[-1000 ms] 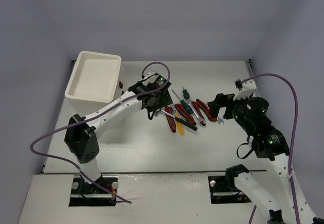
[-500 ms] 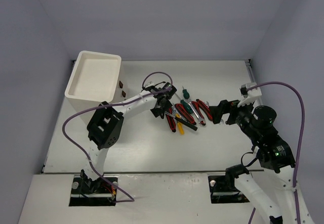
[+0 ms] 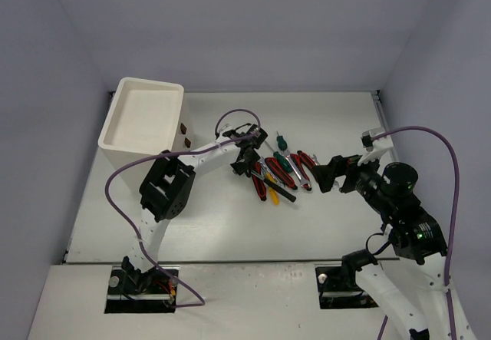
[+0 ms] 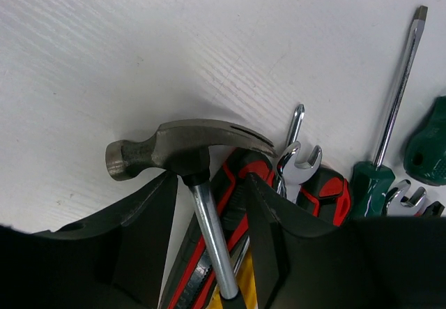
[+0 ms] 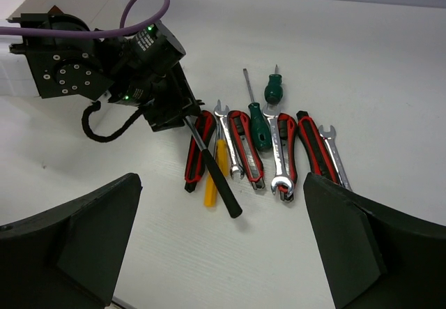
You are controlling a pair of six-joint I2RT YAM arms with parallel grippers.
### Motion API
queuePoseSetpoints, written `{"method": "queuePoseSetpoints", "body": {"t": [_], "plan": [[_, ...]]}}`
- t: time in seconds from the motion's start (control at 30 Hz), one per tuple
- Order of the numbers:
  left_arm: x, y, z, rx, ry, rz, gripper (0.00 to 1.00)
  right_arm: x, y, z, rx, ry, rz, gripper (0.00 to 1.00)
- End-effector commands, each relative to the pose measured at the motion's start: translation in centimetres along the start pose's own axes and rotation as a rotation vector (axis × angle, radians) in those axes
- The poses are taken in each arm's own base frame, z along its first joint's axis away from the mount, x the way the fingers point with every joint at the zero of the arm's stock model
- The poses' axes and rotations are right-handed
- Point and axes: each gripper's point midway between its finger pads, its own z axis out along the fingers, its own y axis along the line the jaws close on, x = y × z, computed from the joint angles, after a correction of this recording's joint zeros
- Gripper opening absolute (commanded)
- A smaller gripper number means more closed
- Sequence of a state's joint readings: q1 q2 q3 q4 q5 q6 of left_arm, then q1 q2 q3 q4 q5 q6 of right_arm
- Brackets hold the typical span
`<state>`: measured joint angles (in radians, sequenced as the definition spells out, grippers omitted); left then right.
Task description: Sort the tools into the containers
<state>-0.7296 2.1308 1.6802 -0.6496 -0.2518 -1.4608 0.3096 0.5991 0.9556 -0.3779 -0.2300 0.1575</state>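
Your left gripper point(image 4: 209, 192) is down at the left end of the tool row, near the middle of the overhead view. Its jaws stand partly apart on either side of the steel shaft of the hammer point(image 4: 182, 145), just below the head. A gap shows on each side, so they straddle the shaft without pinching it. The hammer lies flat on the table point(image 3: 230, 225), its black handle slanting toward the lower right across a red-and-black utility knife and a yellow-handled screwdriver point(image 5: 211, 187). To the right of these in the right wrist view you have more red-and-black utility knives, two green-handled screwdrivers point(image 5: 260, 129), and silver wrenches point(image 5: 279, 157), all side by side and partly overlapping. Your right gripper point(image 3: 331, 173) hangs just right of the row with its jaws spread wide and nothing between them. The white cabinet point(image 3: 135, 149) stands in the upper left of the overhead view, well apart from the tools, and two small dark-red drawer handles point(image 3: 185, 130) show on the side facing the row.
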Motion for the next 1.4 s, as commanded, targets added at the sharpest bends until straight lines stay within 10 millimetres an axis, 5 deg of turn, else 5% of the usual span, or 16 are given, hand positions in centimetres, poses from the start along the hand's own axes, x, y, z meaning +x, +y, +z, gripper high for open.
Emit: {"method": "queuePoseSetpoints", "body": {"t": [0.0,0.33,0.67,0.9,1.07,1.27,1.37], "plan": [[-1.6,-2.3,-1.2,0.072,-0.029,-0.072,0.39,-1.0,0.8,0.4,-0.042,-0.041,0.001,1.0],[-1.2,-1.1,-0.4,0.043,-0.022,-0.062,0.24,-0.4,0.9,0.6,-0.047,-0.026,0.01,1.0],[-3.1,0.3,-0.2,0.023,-0.04,0.031,0.0,-0.1,1.0,0.7,-0.051,-0.018,0.013,1.0],[-2.6,1.6,0.4,-0.001,-0.008,0.078,0.27,0.1,1.1,0.7,-0.057,-0.013,0.014,1.0],[-2.3,1.8,0.8,-0.009,0.003,0.086,0.33,0.3,1.1,0.7,-0.06,-0.009,0.017,1.0],[-2.4,1.3,0.6,0.007,0.006,0.116,0.02,0.3,1.1,0.6,-0.06,-0.009,0.017,1.0],[-3.4,0.4,-1.0,0.047,-0.019,0.153,0.0,0.2,1.1,0.5,-0.06,-0.012,0.015,1.0]]}}
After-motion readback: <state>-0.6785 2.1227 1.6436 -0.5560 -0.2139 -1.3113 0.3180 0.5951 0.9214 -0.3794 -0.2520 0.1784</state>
